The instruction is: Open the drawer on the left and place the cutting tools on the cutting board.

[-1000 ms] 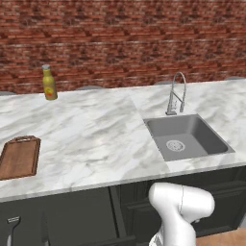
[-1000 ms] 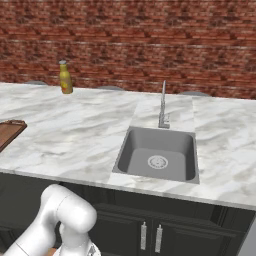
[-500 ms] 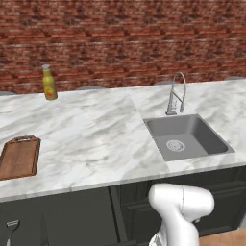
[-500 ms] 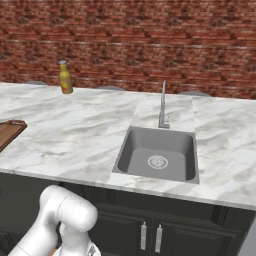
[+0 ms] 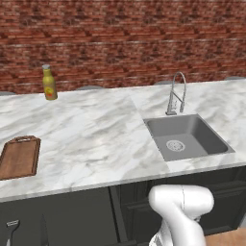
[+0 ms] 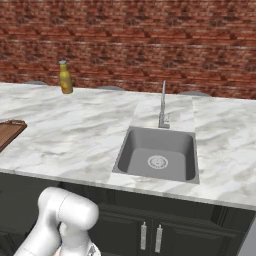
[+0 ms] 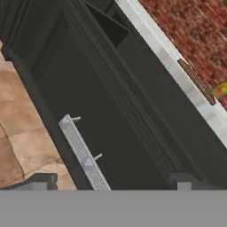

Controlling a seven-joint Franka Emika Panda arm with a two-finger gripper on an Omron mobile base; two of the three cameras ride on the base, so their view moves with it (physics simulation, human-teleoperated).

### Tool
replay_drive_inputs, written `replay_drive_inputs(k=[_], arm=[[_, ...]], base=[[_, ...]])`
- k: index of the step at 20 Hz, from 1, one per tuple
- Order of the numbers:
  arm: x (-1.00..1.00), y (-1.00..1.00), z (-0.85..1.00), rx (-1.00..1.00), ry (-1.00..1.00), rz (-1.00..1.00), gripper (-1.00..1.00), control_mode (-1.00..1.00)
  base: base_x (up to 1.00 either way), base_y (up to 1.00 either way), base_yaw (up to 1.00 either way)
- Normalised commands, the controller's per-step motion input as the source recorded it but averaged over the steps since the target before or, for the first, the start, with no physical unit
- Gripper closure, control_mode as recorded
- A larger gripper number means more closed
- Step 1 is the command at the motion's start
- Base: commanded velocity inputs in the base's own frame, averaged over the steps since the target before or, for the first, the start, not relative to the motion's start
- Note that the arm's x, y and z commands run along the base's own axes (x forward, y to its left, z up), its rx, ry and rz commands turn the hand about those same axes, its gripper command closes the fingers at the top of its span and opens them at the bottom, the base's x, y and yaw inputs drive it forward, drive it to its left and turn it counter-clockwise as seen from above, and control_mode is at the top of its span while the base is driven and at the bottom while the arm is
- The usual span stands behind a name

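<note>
Marble counter [image 5: 96, 139]: cutting board [image 5: 19, 157] long axis front-back, handle rearward.

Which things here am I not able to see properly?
- Cutting tools, left base view: tiny, cut off by the bottom edge, and the dark knife blends into the dark drawer.
- Cutting board, right base view: mostly cut off by the left edge.
- Claw, hand view: open, but its body is below the bottom edge.
- Bottle: label too small to read.
</note>
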Motion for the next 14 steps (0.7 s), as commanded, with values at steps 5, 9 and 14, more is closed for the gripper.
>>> replay_drive_inputs(k=[5,9,14], arm=[[0.26,-0.60,0.99,0.21,0.18,-0.16,-1.00,-1.00],[0.47,-0.70,0.86,0.21,0.30,-0.23,-1.00,-1.00],[0.75,-0.69,0.74,0.19,0.34,-0.24,-1.00,-1.00]], base=[[0.00,0.00,0.00],[0.00,0.00,0.00],[0.00,0.00,0.00]])
